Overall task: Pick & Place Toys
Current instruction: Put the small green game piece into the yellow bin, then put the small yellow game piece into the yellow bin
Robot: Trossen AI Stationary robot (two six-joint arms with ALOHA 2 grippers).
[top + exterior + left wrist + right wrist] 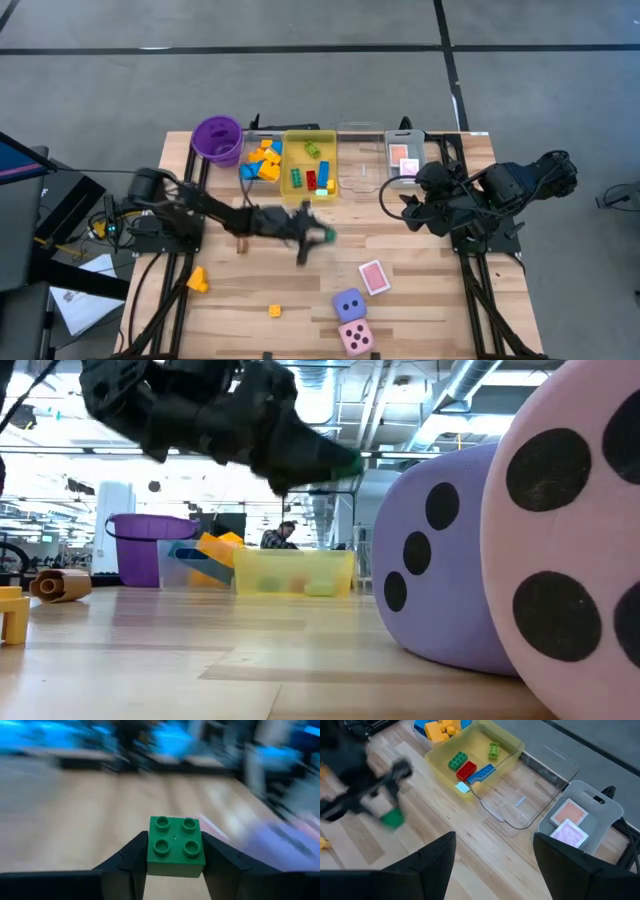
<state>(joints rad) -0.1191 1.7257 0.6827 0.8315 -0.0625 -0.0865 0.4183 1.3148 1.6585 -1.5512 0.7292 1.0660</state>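
A green four-stud brick [176, 845] sits between the fingers of my left gripper [322, 236], above the middle of the table and near the yellow tray [290, 188]. It also shows in the right wrist view as a green brick [393, 818]. My right gripper [495, 865] hangs open and high at the table's right, with nothing between its fingers. A purple die [348, 305] and a pink die [356, 337] rest on the table at the near edge. A pink-backed card [373, 277] lies flat beside them. Two small yellow bricks [197, 281] [275, 311] lie near left. My left gripper pinches the green brick by two opposite side walls [152, 855], one finger on each side. The fingers reach out nearly level from the table's left. The brick is lifted clear of the table, its studded top toward the wrist camera.
Along the far edge stand a purple cup [217, 139], a clear tray of blue and orange bricks [260, 160], the yellow tray with several bricks, a clear tray with nothing in it [360, 185] and a clear tray holding cards [404, 160]. A small brown roll [241, 243] lies under my left arm.
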